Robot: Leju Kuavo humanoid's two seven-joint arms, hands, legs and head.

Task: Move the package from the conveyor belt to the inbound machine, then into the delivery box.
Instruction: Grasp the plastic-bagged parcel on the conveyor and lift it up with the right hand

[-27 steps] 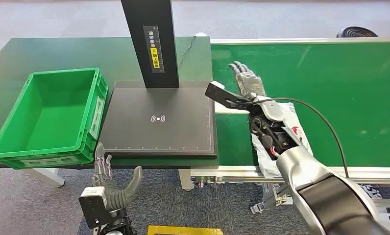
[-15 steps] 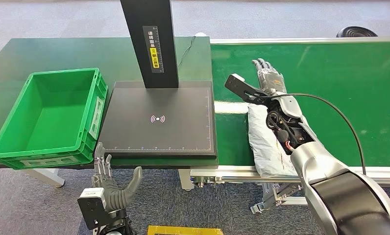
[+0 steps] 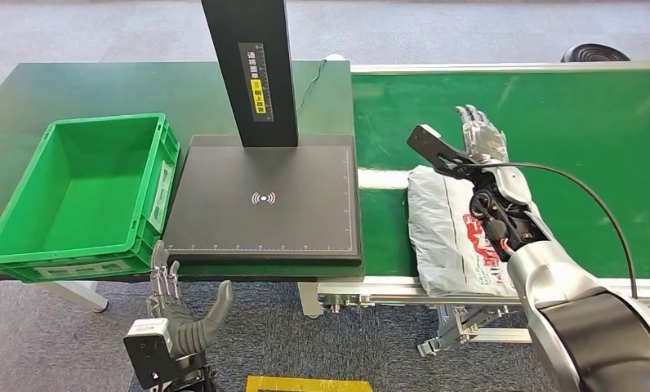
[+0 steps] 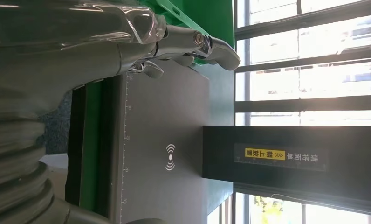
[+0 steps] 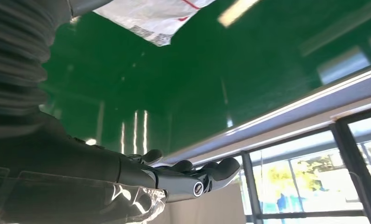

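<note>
Since the earlier frames, the right hand has shifted rightward across the conveyor belt, uncovering more of the package. Seen from the head camera, the white package with red print lies flat at the belt's near edge, beside the black scanner pad. The right hand hovers over the belt just beyond the package's far end, fingers spread and holding nothing. The green box sits left of the pad. The left hand is held at the table's near edge, fingers apart and empty.

From the left wrist, its fingers stretch out toward the pad.

From the right wrist, extended fingers point away from the package, well apart from it.
</note>
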